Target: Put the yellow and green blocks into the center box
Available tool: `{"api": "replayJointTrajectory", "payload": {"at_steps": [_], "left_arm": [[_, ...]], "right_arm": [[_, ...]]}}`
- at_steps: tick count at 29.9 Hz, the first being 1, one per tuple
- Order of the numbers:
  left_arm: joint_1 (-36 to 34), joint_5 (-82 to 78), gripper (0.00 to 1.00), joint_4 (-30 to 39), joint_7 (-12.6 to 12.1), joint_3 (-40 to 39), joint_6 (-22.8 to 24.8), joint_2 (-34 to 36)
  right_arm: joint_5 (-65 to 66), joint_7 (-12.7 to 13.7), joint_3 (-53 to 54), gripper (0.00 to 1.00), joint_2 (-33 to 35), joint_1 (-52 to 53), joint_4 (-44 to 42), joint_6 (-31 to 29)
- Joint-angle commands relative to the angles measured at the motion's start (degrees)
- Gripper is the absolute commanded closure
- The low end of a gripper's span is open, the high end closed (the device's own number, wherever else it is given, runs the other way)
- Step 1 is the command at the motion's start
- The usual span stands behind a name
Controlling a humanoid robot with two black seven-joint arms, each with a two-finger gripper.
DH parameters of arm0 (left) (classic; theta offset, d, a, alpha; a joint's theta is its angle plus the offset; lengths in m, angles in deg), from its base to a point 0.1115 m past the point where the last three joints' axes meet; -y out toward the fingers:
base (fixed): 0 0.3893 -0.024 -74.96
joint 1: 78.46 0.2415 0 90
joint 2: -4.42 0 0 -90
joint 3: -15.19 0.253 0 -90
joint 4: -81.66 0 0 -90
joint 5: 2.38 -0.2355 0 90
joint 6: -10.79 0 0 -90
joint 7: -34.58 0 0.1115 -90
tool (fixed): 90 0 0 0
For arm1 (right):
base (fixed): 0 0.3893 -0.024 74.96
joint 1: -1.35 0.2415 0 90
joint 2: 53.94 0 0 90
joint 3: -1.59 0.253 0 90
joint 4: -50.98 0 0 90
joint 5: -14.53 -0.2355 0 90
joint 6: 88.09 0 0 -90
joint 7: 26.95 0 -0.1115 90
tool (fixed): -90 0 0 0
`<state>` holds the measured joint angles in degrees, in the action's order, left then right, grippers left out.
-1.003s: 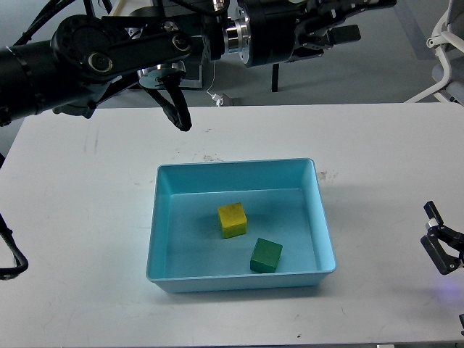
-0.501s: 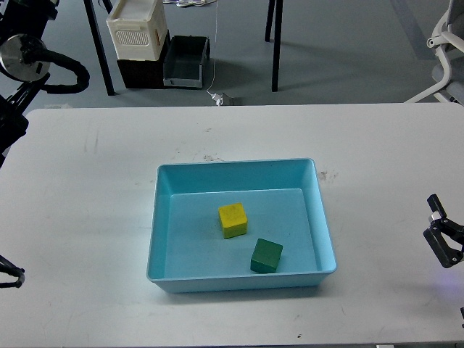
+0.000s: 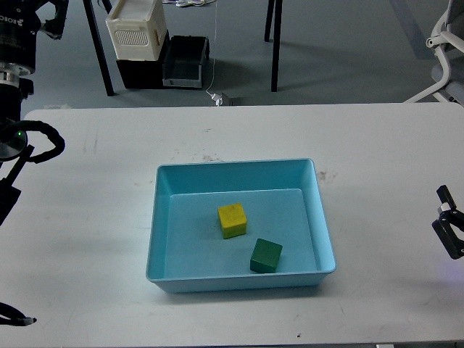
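Both blocks sit inside the blue box (image 3: 241, 168) at table center: the yellow block (image 3: 232, 220) near the middle of the floor, the green block (image 3: 266, 255) just beside it, toward the front-right corner, slightly rotated. They look close but not touching. Neither leans on a wall.

You'll find no gripper over the box. The right gripper (image 3: 451, 230) pokes in at the far right edge, low, well apart from the box and level w/ the yellow block; it's cropped by the frame, so whether its jaws are apart or together can't be told. The left arm (image 3: 22, 148) shows as dark links and cable at the left edge; its gripper end is only partly visible at the top left, so no call on its jaws either.

Judgement: w/ both colours already in the box, the task reads as done, and the left arm is still moving back at the left side. The relation that matters for any next move: the blocks lie inboard of both arms, the green one nearer the right side, the yellow roughly midway. If you need a re-grasp, the right gripper looks the shorter reach to green, approaching across the right wall of the box. Neither block has a clear long axis; they're near-cubes, so the green block's turn sets jaw alignment.

Table (image 3: 377, 145) around the box is bare white, scuffed behind the box.
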<state>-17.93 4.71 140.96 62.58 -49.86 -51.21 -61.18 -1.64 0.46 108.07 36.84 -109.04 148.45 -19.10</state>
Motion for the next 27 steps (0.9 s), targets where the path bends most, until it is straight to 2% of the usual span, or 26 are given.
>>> {"api": "replayJointTrajectory", "payload": {"at_steps": [1,7,14,21,27], "left_arm": [[10.5,1.3,0.00,7.2,0.0,-5.8,0.0,-0.1],[24.4,1.3,0.00,15.6,0.0,-7.4,0.0,-3.3],[36.7,2.2,0.00,26.5,0.0,-7.2,0.0,-6.8],[45.0,2.3,0.00,28.1,0.0,-6.8,0.0,-7.9],[47.5,2.4,0.00,28.8,0.0,-7.5,0.0,-8.0]], "right_arm": [[0.0,0.0,0.6,0.00,1.4,0.0,0.0,0.0],[0.0,0.0,0.6,0.00,1.6,-0.2,-0.1,0.0],[1.2,0.1,0.1,0.00,1.4,-0.4,-1.4,-0.8],[1.2,0.1,0.1,0.00,0.5,-2.8,-1.2,-2.9],[1.2,0.1,0.3,0.00,0.4,-3.8,-1.3,-4.4]]}}
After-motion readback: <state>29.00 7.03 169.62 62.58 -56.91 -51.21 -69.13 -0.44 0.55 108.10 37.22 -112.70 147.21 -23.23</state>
